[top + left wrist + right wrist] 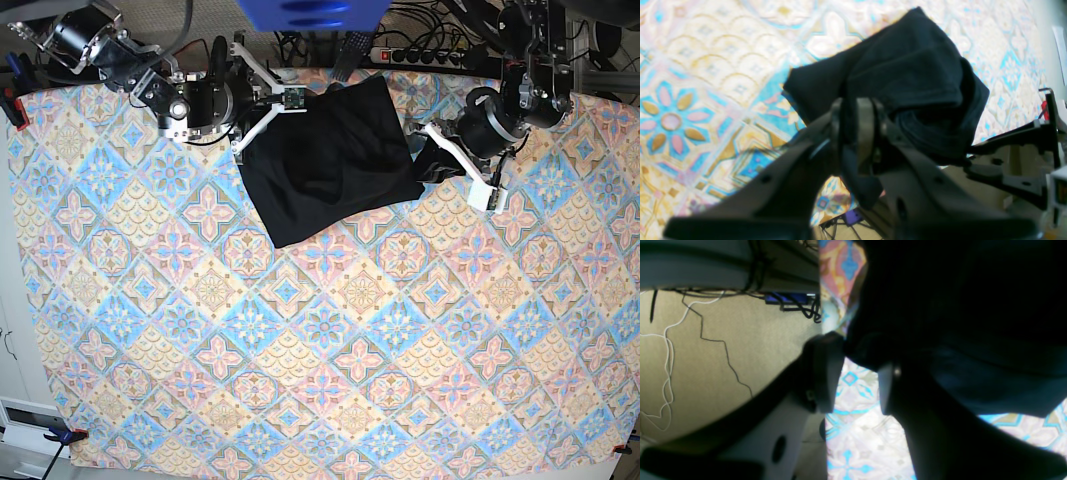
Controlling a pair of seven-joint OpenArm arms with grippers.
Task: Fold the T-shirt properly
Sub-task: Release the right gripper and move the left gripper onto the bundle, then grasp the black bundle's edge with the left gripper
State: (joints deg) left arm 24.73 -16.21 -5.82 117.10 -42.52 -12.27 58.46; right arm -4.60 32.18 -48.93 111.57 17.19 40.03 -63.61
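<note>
The T-shirt (328, 158) is showing plain black, no print visible. The bench (320, 350) covering is displaying repeating floral diamond tiles in blue, pink, yellow and cream. Both hands are appearing dark grey.

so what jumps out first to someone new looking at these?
The black T-shirt, a bunched dark slab at the far edge of the loud patterned tablecloth. An arm flanks it on each side: the left hand is nearly shut above the shirt, holding nothing, while the right hand is open at the shirt's edge.

Both arms (190, 100) are black-jointed with white links, screw holes dotting grey fingers (867, 133).
</note>
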